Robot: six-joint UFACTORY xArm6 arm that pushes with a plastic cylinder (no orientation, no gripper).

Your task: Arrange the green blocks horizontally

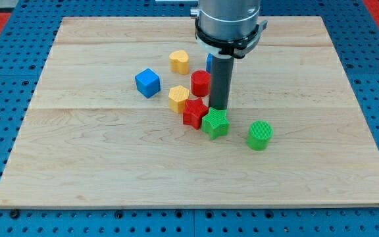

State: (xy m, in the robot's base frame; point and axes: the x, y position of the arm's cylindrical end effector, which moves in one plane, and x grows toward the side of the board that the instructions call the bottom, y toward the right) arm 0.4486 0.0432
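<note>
A green star block point(215, 123) lies near the board's middle. A green cylinder point(260, 135) stands to its right, slightly lower, with a gap between them. My tip point(218, 108) is at the end of the dark rod, right behind the top edge of the green star, touching or nearly touching it. A red star block point(193, 112) touches the green star on its left.
A red cylinder point(201, 83) stands left of the rod. A yellow hexagon block point(179, 99) and a yellow heart block point(179, 61) lie further left. A blue cube point(147, 83) is at the left. A blue block point(208, 62) shows partly behind the rod. The wooden board point(77, 164) lies on a blue table.
</note>
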